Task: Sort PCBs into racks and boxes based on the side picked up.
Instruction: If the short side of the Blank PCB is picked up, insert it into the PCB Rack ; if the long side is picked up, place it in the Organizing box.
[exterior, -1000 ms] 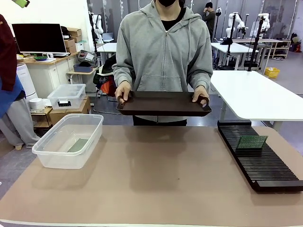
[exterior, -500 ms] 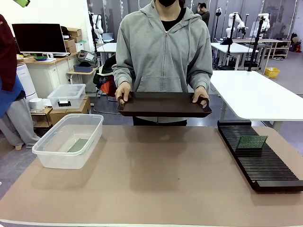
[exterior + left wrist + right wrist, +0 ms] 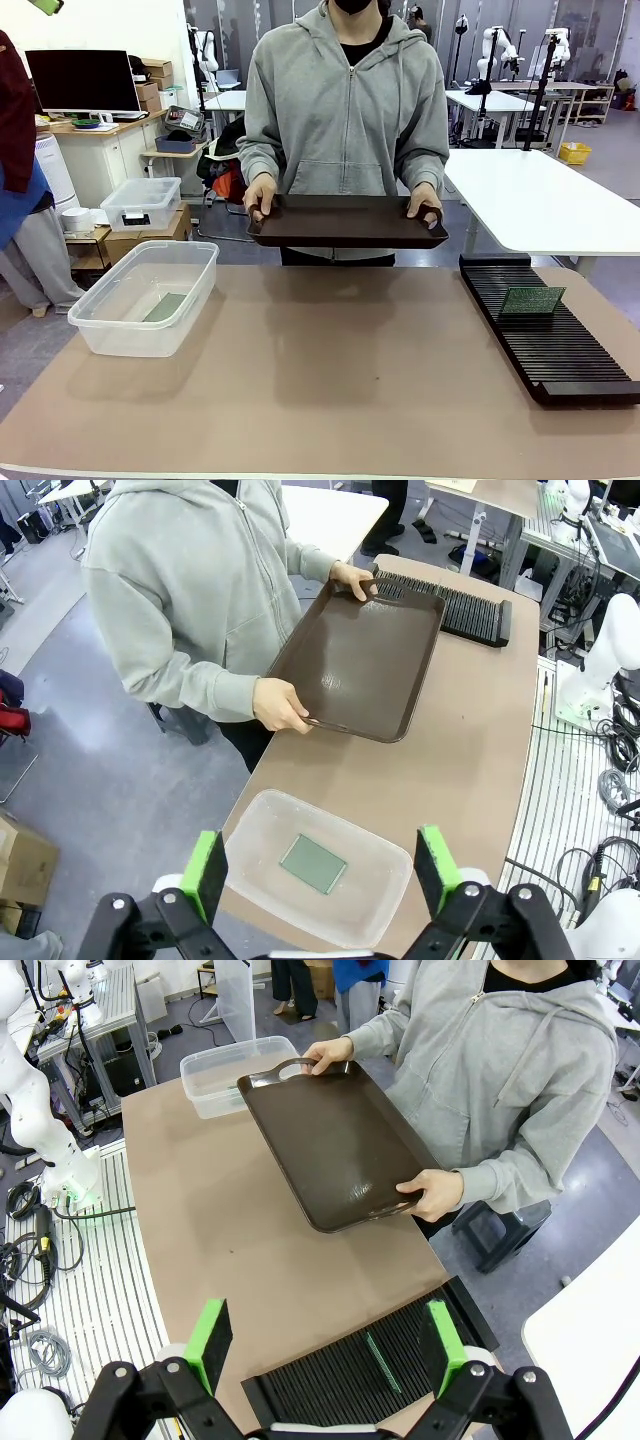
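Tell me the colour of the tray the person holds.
Dark brown tray, plain, clearest in the left wrist view.

Tan table (image 3: 330, 390) is carrying two things directly. Clear plastic tub (image 3: 148, 296) is sitting at the robot's left side near the far edge, a green board (image 3: 166, 307) lying flat inside it. Long black slotted rack (image 3: 545, 335) is lying along the right edge, another green board (image 3: 532, 299) standing upright in its slots.

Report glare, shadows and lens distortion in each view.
Front view: soft shadow under the tray, little glare, straight lines. Left wrist view: wide-angle bowing of the table, dull sheen on the tray. Right wrist view: a bright glint on the tray, same bowing, rack sharp.
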{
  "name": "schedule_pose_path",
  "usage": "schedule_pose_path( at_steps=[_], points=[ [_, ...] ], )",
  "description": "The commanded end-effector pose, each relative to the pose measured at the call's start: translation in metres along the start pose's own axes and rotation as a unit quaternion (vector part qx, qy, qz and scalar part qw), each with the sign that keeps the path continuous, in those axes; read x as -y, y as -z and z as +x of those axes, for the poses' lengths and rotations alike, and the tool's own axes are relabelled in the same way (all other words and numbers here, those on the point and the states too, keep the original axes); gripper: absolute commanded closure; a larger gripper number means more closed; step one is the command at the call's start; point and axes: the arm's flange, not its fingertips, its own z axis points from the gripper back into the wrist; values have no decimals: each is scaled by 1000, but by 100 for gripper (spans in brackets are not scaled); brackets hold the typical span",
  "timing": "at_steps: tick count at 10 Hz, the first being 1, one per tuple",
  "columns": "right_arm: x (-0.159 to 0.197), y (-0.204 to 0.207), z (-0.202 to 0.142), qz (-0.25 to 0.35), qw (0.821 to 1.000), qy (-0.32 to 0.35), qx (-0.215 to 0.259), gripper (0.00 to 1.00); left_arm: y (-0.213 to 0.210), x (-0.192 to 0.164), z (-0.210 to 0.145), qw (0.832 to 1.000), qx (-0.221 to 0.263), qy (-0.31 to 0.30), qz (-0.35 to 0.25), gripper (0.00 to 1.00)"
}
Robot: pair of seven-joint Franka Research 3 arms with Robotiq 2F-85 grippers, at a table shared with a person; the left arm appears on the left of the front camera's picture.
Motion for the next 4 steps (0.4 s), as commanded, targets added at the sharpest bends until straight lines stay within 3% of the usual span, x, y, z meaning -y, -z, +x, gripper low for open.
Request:
schedule_pose_path(
  at_steps=[1, 4],
  points=[
    [-1, 1, 0, 3, 1000, -1, 3, 0, -1, 1, -1, 1000, -1, 0, -3, 0],
    [-1, 1, 0, 3, 1000, -1, 3, 0, -1, 1, -1, 1000, -1, 0, -3, 0]
  ],
)
